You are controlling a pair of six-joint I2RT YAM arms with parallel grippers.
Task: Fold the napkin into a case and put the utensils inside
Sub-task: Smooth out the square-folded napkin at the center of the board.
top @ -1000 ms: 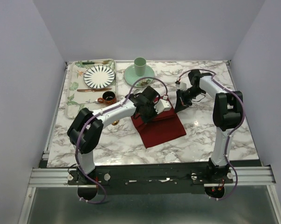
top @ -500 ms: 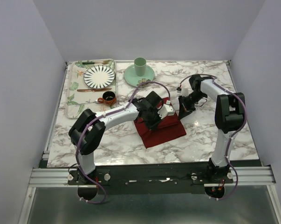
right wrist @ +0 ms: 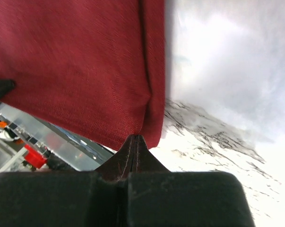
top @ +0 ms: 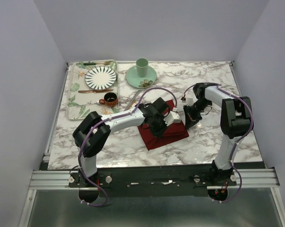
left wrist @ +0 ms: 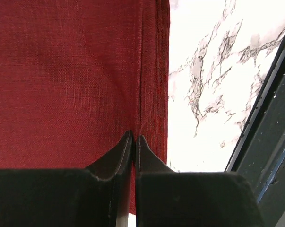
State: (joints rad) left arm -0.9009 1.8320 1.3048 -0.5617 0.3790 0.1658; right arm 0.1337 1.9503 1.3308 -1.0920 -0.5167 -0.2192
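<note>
The dark red napkin (top: 169, 134) lies partly folded on the marble table (top: 213, 75), its far part lifted and carried over itself. My left gripper (top: 156, 125) is down on its left part. In the left wrist view the jaws (left wrist: 133, 137) are pinched on a crease of the napkin (left wrist: 62, 71) near its right edge. My right gripper (top: 189, 121) holds the right side. Its fingers (right wrist: 136, 137) are shut on the hem of the napkin (right wrist: 76, 56), just above the table. The silver knife (top: 132, 98) lies behind the left arm.
A leaf-print tray (top: 73, 97) at the back left carries a striped plate (top: 100, 77), a green-handled utensil (top: 92, 63), a brown-gold utensil (top: 95, 91) and a small brown cup (top: 110, 99). A green cup (top: 142, 67) on a saucer (top: 133, 78) stands at the back middle.
Both grippers have moved toward the near edge and drawn the napkin's far edge with them. The cloth now lies narrower, folded over itself.
</note>
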